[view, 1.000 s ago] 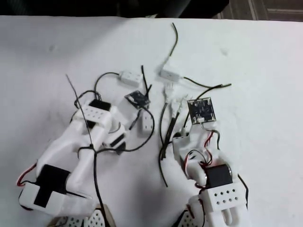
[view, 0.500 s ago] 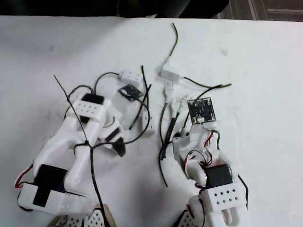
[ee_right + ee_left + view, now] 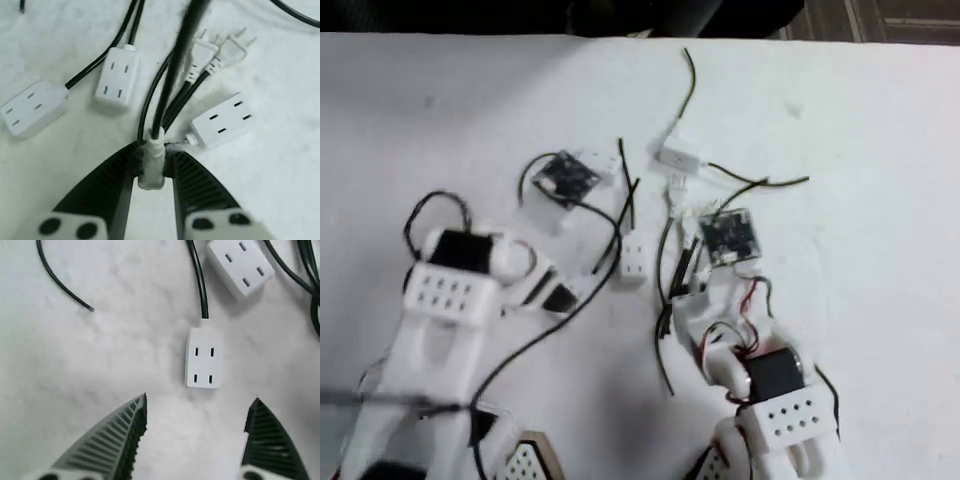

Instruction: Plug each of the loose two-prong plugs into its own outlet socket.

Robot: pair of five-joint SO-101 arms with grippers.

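Note:
My right gripper (image 3: 151, 167) is shut on a white two-prong plug (image 3: 151, 162), whose black cord (image 3: 177, 60) runs away over the table. Beyond it lie two loose plugs (image 3: 202, 52) (image 3: 235, 47) side by side, with white outlet sockets around them (image 3: 117, 77) (image 3: 31, 107) (image 3: 222, 120). My left gripper (image 3: 199, 401) is open just above the table. A four-slot socket (image 3: 202, 365) lies a little past its fingertips, and a second socket (image 3: 240, 267) sits farther off. In the high view the right gripper (image 3: 682, 288) sits near the table's middle, and the left arm (image 3: 445, 290) is at the left.
Black cords (image 3: 620, 215) loop and cross over the white table (image 3: 860, 120) between the two arms. One socket (image 3: 633, 258) lies between the arms, another (image 3: 675, 155) farther back. A loose cord end (image 3: 90, 308) lies on the table in the left wrist view.
The left arm has pulled back to the left, away from the socket between the arms. The right arm has shifted slightly left, still holding its plug.

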